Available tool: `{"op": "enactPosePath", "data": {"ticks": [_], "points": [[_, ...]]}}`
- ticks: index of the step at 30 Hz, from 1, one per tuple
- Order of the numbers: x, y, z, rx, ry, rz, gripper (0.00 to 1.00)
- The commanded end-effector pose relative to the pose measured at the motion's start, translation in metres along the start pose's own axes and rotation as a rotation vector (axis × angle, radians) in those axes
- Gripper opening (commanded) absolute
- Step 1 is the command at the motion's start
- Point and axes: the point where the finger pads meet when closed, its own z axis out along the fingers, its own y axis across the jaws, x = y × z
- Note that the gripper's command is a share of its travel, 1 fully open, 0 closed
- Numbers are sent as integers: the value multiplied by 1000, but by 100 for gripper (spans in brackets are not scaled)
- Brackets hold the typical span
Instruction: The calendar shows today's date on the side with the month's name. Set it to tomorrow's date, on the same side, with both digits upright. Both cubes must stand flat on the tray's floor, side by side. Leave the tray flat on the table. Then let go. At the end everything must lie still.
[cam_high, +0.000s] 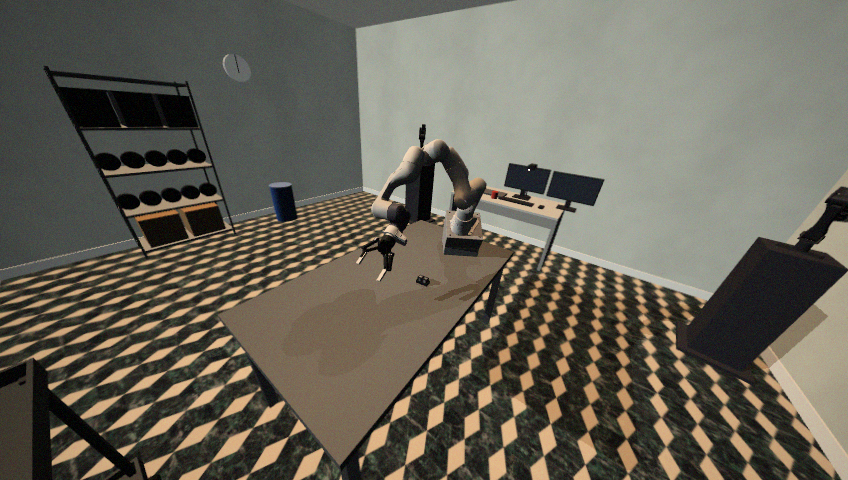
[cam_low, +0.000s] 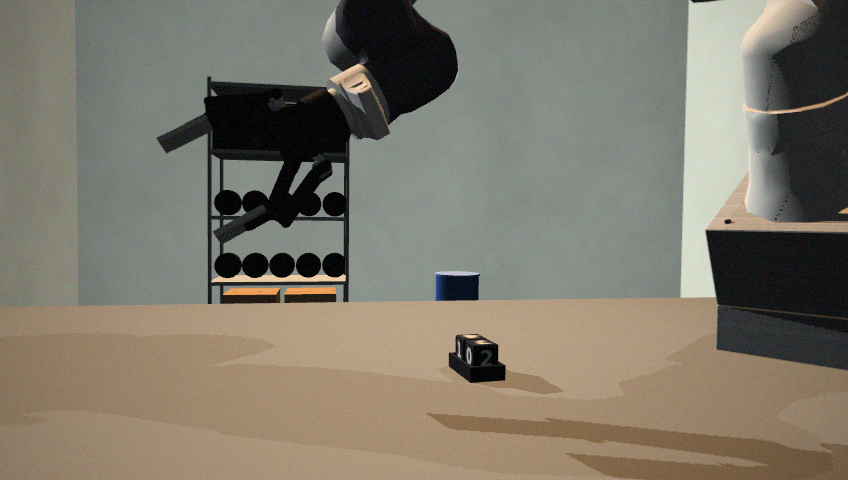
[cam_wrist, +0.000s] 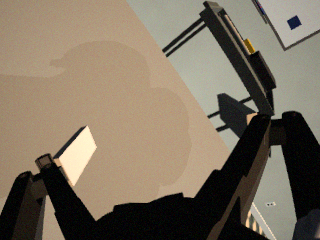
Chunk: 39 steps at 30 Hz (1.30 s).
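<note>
Near the far end of the desk (cam_high: 333, 333), toward the corner where the robot's base block (cam_high: 462, 240) stands, the small black calendar (cam_low: 477, 358) sits flat on the surface with its two cubes (cam_low: 476, 349) side by side in the tray (cam_low: 476, 372). From the exterior view I can read a 2 on the nearer cube's end face and, around the corner from it, a 1 and a 0 on the cubes' side facing left; any month name on that side is too small to make out. The end effector (cam_low: 196, 185) hangs in the air well apart from the calendar, out over the desk's left long edge as the top view has it, with its fingers (cam_low: 181, 133) spread as wide as they go and nothing between them. It is tilted, pointing outward and somewhat downward rather than straight at the desk. From the wrist view the two dark fingers frame a bare stretch of desk and its edge, with the calendar out of sight there. Behind it, against the back wall, stand a shelf rack (cam_low: 277, 237) and a blue bin (cam_low: 457, 285).
</note>
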Motion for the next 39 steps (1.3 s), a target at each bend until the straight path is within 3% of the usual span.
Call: {"op": "enactPosePath", "data": {"ticks": [1,23,24,39], "points": [[11,-47,-23,169,-32,-23,100],[11,-48,-24,173,-32,-24,100],[24,-85,-46,302,-54,-79,100],[24,-85,-46,302,-54,-79,100]]}}
